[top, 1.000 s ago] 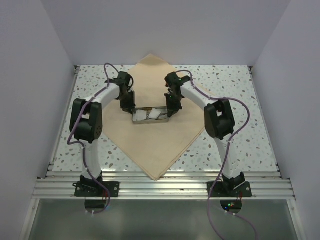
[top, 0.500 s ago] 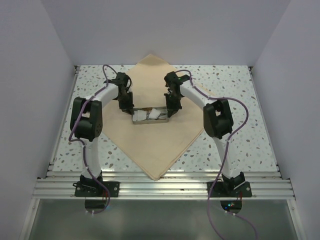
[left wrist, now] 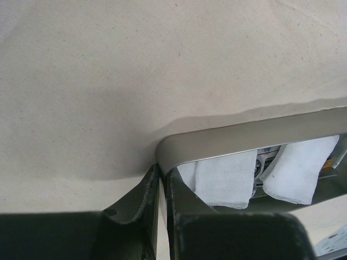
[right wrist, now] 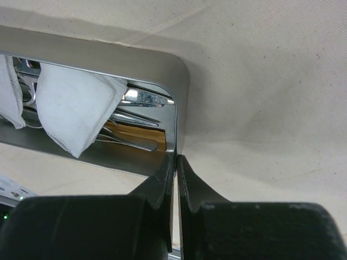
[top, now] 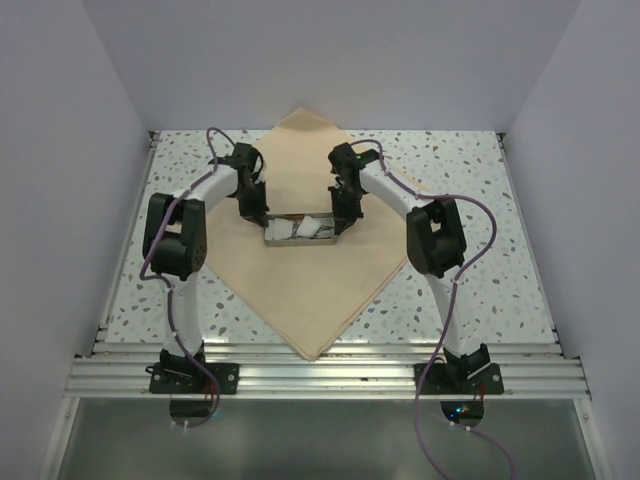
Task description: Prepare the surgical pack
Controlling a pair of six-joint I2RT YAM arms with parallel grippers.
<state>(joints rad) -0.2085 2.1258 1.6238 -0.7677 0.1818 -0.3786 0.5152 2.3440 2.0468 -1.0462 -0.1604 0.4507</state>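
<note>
1. Holding almost the pose of a second ago, both arms reach from the near rail to the middle of the surface (top: 480,200). The left arm has shifted very slightly and the right hardly at all.
2. Left jaws: closed on the left end wall of the grey tray (left wrist: 244,132), with the thin metal wall pinched between them.
3. Right jaws: likewise clamped on the tray's right end wall, with only the rim between them.
4. Tray: level, over the middle of the fabric sheet (top: 300,290), and a shade farther from the bases than a second ago. Whether it rests on the cloth or hangs just above it cannot be told. Judgement: the two arms are placing the tray together, and no wrapping has begun.
5. Contents: white gauze squares (right wrist: 70,103) lie folded and slightly rumpled inside the tray. Beneath them are steel instruments (right wrist: 138,116), partly hidden.
6. Sheet: tan-beige, finely woven, laid flat as a diamond with every corner unfolded. Its near corner is at the rail and its far corner reaches the back wall.
</note>
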